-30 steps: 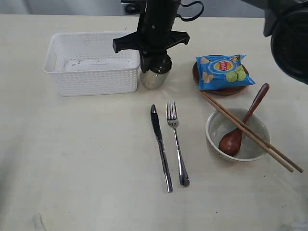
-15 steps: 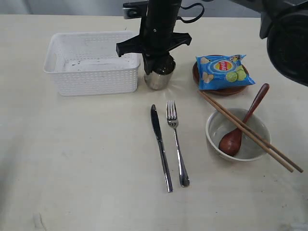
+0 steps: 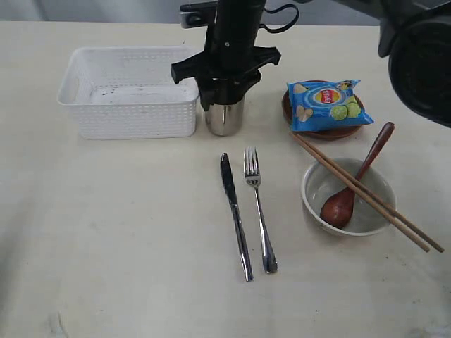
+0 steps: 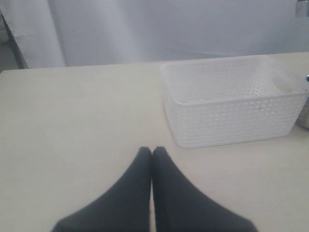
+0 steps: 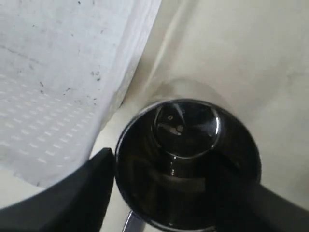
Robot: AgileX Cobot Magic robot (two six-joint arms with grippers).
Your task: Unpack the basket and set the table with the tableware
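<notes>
Dropped since a second ago: cup (image 3: 225, 118), from tilted and clear of the table (image 3: 113, 239) to upright on it. Also nudged a little left: basket (image 3: 127, 116).

Right gripper (image 3: 224, 98) straight above the cup, jaws apart, one finger (image 5: 72, 198) on each side of the rim. Right wrist view: thin sliver of light between that finger and the rim. Can't tell about contact on the other side.

Cup just right of the basket's near right corner, with a narrow strip of table between them. Basket on the far left of the table, dark scuffs on its floor.

Left gripper (image 4: 152, 154) with tips pressed together, clamped on nothing. High over bare table, pointing toward the basket, apart from it.

Further out:
- Knife (image 3: 235, 218) and fork (image 3: 258, 211) near of the cup, mid-table. Parallel, not touching, knife on the left, handles toward the near edge.
- Plate (image 3: 331, 133) right of the cup, mostly covered by a blue chip bag (image 3: 328, 104) lying on it.
- Bowl (image 3: 315, 217) near of the plate, on the right.
- Spoon (image 3: 338, 208) head down in the bowl, handle leaning out over the far right rim.
- Chopsticks (image 3: 402, 222) laid diagonally across the bowl's rim. Far ends by the plate's near edge, near ends past the bowl to the right, crossing over the spoon handle.
</notes>
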